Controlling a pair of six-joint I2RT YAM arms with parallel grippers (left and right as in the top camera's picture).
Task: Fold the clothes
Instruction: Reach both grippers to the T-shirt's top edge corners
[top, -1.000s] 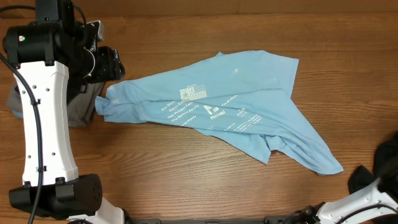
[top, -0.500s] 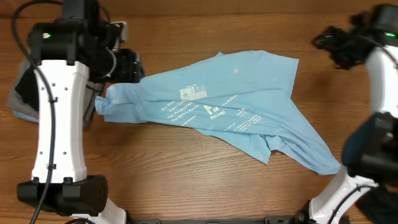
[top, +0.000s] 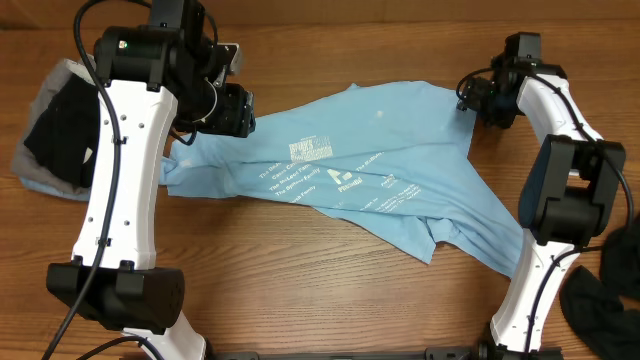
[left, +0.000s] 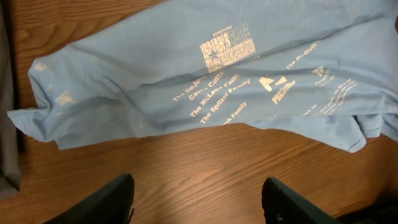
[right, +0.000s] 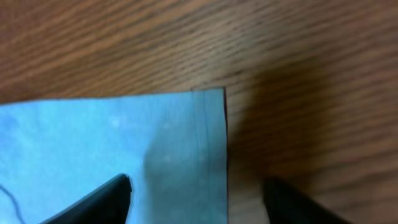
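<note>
The light-blue T-shirt (top: 390, 170) lies crumpled and partly folded across the middle of the table, its white lettering (left: 227, 50) facing up. My left gripper (top: 235, 110) hovers above the shirt's left part. In the left wrist view it is open (left: 199, 196) over bare wood in front of the shirt, with nothing between its fingers (left: 115, 199). My right gripper (top: 476, 98) is at the shirt's upper right corner (right: 214, 99). It stands open (right: 196, 198), one finger over the cloth and the other (right: 292, 199) over wood, gripping nothing.
A black garment (top: 55, 130) lies on a grey one (top: 40, 185) at the far left, and the grey edge shows in the left wrist view (left: 6, 124). Another black garment (top: 610, 300) sits at the bottom right corner. The table is brown wood (top: 300, 290).
The left arm has swung right, over the shirt's left part. The right arm has come in from the edge to the shirt's upper right corner. The shirt has not moved.
</note>
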